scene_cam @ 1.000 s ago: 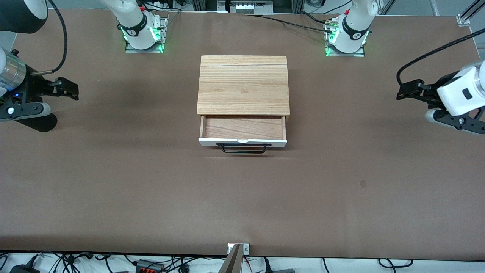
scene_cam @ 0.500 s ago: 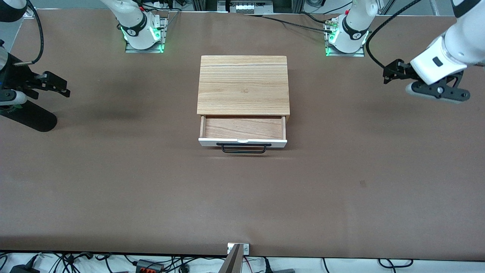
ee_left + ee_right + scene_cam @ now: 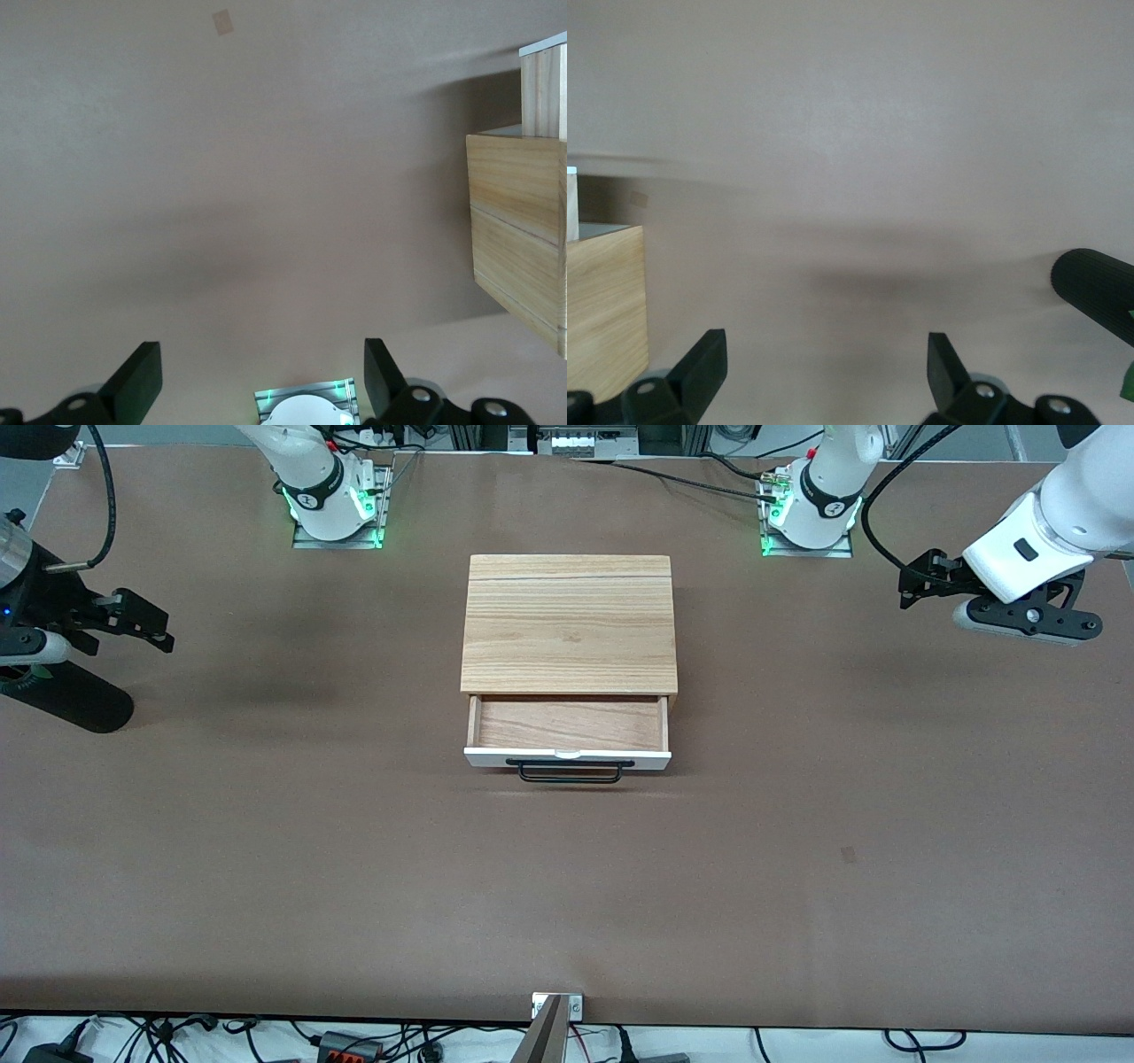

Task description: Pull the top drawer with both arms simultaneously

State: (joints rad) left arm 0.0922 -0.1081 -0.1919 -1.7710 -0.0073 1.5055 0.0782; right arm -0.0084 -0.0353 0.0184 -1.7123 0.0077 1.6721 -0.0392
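The top drawer (image 3: 568, 758) stands pulled out of the cabinet (image 3: 569, 623) toward the front camera, and its reddish-brown interior (image 3: 571, 724) is empty. Its black bar handle (image 3: 570, 771) is free. My left gripper (image 3: 907, 586) hangs open over bare table at the left arm's end, far from the drawer. My right gripper (image 3: 159, 627) hangs open over bare table at the right arm's end. The left wrist view shows open empty fingers (image 3: 142, 381), the cabinet side (image 3: 518, 230) and the drawer's side (image 3: 542, 88). The right wrist view shows open fingers (image 3: 704, 367) and the cabinet (image 3: 602, 301).
The arm bases (image 3: 332, 505) (image 3: 811, 514) stand along the table edge farthest from the front camera. A black ribbed tube (image 3: 66, 695) lies at the right arm's end, also in the right wrist view (image 3: 1094, 292). A small mark (image 3: 848, 855) is on the brown table.
The left gripper moved toward its base, then barely shifted. The right gripper moved slightly near the table's end. The drawer has not moved.
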